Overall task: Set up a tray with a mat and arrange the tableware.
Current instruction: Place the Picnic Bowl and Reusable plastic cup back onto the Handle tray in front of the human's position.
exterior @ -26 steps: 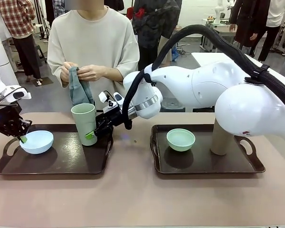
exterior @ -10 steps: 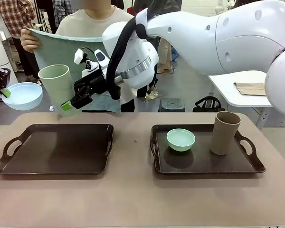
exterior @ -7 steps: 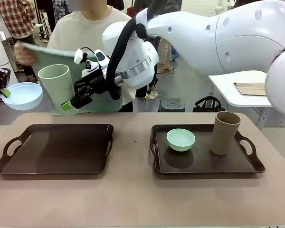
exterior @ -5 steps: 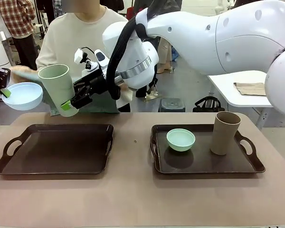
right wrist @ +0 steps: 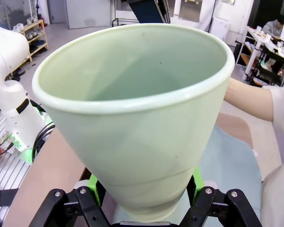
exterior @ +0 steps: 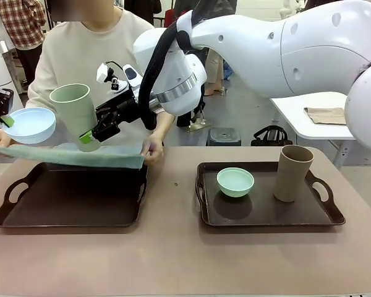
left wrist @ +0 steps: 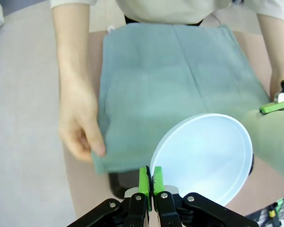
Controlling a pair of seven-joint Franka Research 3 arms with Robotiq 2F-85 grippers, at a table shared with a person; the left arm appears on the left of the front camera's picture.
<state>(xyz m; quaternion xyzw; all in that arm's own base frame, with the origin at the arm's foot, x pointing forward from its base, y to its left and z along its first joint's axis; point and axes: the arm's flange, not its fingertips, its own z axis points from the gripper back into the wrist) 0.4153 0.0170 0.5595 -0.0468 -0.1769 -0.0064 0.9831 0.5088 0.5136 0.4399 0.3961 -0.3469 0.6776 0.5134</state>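
My left gripper [exterior: 7, 120] is shut on the rim of a pale blue bowl [exterior: 28, 124], held in the air at the far left; the wrist view shows the gripper [left wrist: 149, 177] pinching the bowl [left wrist: 208, 158]. My right gripper [exterior: 89, 137] is shut on the base of a pale green tumbler [exterior: 74, 110], held aloft over the left tray [exterior: 74, 213]; the tumbler [right wrist: 132, 109] looms close in the right wrist view. A person holds a grey-green mat [exterior: 74, 156] flat just above the left tray with both hands. On the right tray [exterior: 266, 216] sit a mint green bowl [exterior: 235, 181] and a tan tumbler [exterior: 292, 172].
The person leans over the table's far edge behind the left tray, one hand [exterior: 152, 147] at the mat's right corner. My right arm [exterior: 284, 49] spans the upper picture. A side table [exterior: 309, 114] stands at the back right.
The person has brought the mat down from chest height to just over the left tray, spread flat. Both grippers have risen with bowl and tumbler.
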